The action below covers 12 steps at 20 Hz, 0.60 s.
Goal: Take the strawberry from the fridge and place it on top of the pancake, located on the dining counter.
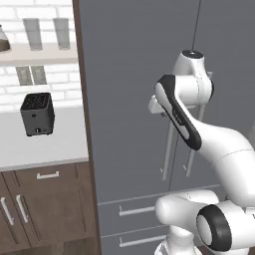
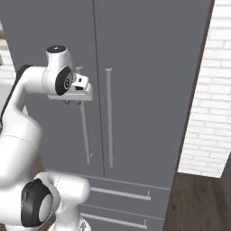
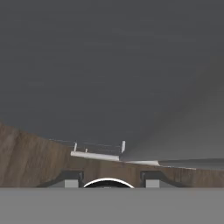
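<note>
No lettering, label, brand mark or number can be read anywhere: the grey fridge (image 2: 135,67) doors are plain, and the black toaster (image 1: 37,114) on the white countertop (image 1: 45,144) bears no legible marking.

At nine o'clock from the fridge (image 1: 134,99), a white countertop (image 1: 45,144) bears a black toaster (image 1: 37,114). At eleven o'clock, a shelf (image 1: 40,54) holds two glasses (image 1: 32,33).

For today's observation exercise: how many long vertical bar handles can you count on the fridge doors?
2. The left door handle is beside the gripper, partly covered by the hand. The right door handle stands just past the seam between the fridge doors. The drawers' horizontal handles are not counted.
</note>
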Motion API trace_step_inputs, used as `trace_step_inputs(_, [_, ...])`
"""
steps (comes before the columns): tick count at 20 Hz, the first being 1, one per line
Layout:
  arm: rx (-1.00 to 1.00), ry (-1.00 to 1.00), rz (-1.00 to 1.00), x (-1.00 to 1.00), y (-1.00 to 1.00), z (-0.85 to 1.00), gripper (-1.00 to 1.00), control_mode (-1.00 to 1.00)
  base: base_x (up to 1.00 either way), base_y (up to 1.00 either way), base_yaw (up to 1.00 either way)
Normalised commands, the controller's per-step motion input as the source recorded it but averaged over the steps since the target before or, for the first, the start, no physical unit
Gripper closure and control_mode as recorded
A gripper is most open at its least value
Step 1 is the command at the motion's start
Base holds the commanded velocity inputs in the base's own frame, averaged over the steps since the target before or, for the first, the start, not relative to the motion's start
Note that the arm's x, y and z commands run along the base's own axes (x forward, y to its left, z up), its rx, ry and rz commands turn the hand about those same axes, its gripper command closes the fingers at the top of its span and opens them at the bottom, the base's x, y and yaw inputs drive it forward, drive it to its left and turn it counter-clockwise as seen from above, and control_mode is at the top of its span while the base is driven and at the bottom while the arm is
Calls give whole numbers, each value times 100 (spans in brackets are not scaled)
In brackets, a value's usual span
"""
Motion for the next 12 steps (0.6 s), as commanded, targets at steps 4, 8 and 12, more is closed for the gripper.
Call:
trace_step_inputs(4, [0,0,0,-2,0,0,-100,100,-13,0,0])
trace_step_inputs(8, [0,0,0,0,0,0,-100,100,-96,-23,0])
trace_step_inputs(12, [0,0,0,0,0,0,-100,100,-85,-42,0])
